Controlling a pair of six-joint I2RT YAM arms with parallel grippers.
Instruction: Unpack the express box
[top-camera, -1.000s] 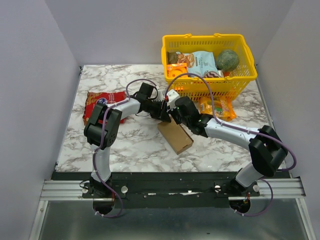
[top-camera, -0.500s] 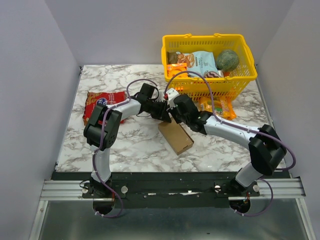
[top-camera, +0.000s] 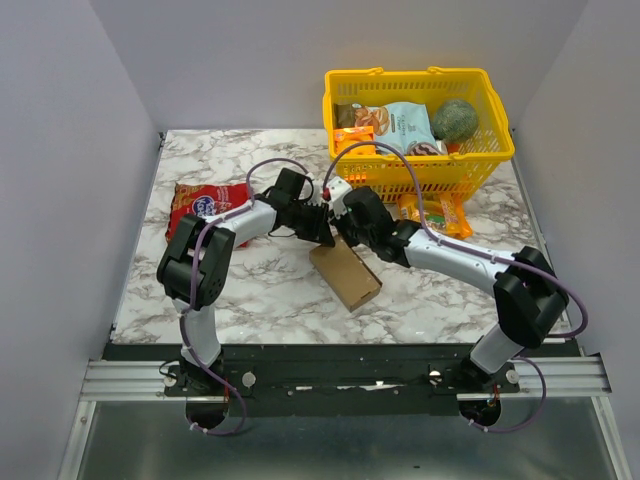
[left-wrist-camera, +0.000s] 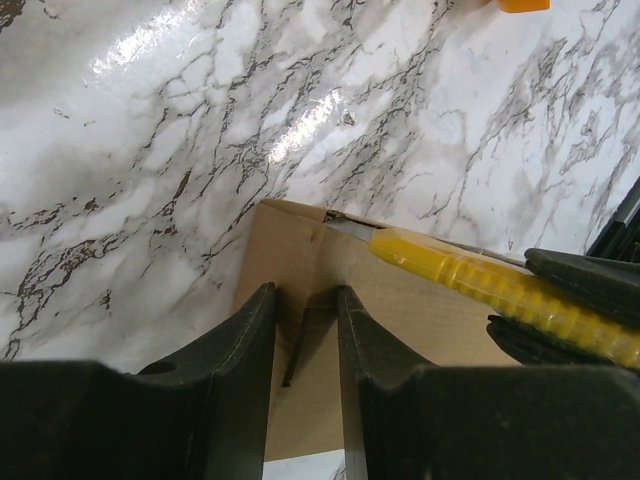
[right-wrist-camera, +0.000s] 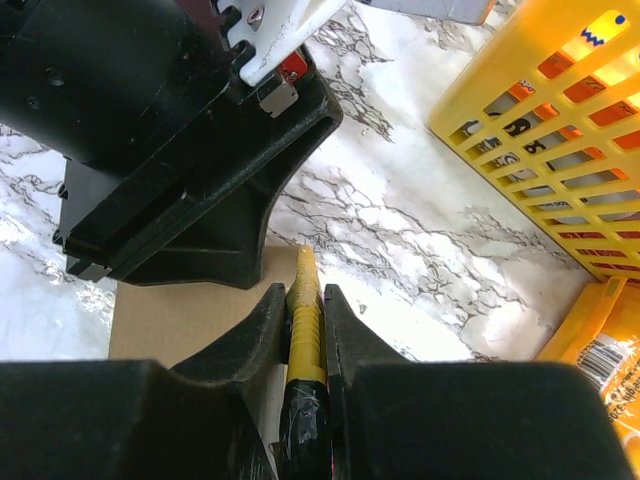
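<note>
The express box (top-camera: 347, 275) looked unopened. My right gripper (right-wrist-camera: 303, 296) clamped the yellow knife (left-wrist-camera: 470, 280) at its edge, and my left gripper (left-wrist-camera: 305, 292) gripped the box by its wall. Cutting and emptying remained.

Top view bright, even light from above, soft shadows. In left wrist view we see white glare streaks on marble table (left-wrist-camera: 150, 45); express box (left-wrist-camera: 420, 320) sharp. Wrist-view foregrounds dark, soft-focused
</note>
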